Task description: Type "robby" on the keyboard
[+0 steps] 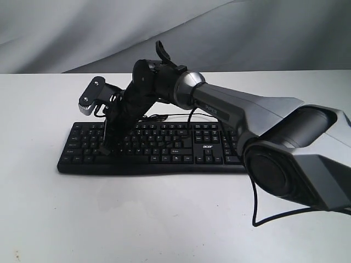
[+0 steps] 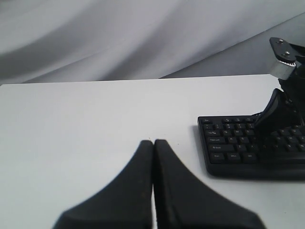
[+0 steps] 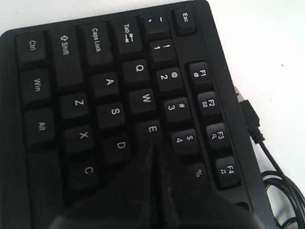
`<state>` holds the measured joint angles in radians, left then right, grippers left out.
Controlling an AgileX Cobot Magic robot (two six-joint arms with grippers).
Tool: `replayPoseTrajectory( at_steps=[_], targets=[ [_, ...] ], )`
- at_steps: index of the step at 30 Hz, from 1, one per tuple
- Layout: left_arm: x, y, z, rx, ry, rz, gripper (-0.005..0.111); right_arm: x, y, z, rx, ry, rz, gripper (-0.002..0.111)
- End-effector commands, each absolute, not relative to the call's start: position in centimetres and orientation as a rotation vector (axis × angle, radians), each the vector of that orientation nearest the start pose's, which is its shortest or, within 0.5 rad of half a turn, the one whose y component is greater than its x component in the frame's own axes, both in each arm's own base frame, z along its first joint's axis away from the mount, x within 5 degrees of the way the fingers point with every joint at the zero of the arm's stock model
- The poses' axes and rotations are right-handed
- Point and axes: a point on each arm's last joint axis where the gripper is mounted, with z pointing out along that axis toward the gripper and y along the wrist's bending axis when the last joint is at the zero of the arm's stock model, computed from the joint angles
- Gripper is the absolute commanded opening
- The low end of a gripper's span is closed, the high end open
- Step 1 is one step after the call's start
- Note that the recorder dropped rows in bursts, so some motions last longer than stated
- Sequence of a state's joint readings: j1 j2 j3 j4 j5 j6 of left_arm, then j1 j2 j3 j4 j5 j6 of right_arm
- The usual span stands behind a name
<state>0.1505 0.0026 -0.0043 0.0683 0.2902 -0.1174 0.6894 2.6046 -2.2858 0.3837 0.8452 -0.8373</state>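
Observation:
The black keyboard [image 1: 153,148] lies flat on the white table, its left end also showing in the left wrist view [image 2: 238,152] and filling the right wrist view [image 3: 109,105]. My right arm reaches across from the right, and my right gripper [image 1: 103,148] [image 3: 156,145] is shut with nothing held. Its tips point down on the letter rows, just past the E key [image 3: 151,129], covering the key beside it. My left gripper [image 2: 153,142] is shut and empty, hovering over bare table to the left of the keyboard. It is not visible in the exterior view.
A thin black cable [image 3: 267,162] with a USB plug runs off the keyboard's back edge. Another black cable [image 1: 255,208] hangs from my right arm [image 1: 263,126] onto the table front right. A grey cloth backdrop [image 1: 82,33] closes the back.

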Motion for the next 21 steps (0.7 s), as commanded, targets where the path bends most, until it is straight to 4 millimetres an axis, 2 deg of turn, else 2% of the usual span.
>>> replayPoseTrajectory(
  at_steps=[1, 21],
  targets=[
    [5.38, 0.98, 18.74, -0.203, 1.758, 0.079, 0.001, 41.59, 37.26, 12.94, -1.598, 2.014, 0.395, 0.0],
    [5.38, 0.98, 18.74, -0.203, 1.758, 0.079, 0.001, 41.74, 37.33, 12.32, -1.593, 2.01, 0.389, 0.0]
  ],
)
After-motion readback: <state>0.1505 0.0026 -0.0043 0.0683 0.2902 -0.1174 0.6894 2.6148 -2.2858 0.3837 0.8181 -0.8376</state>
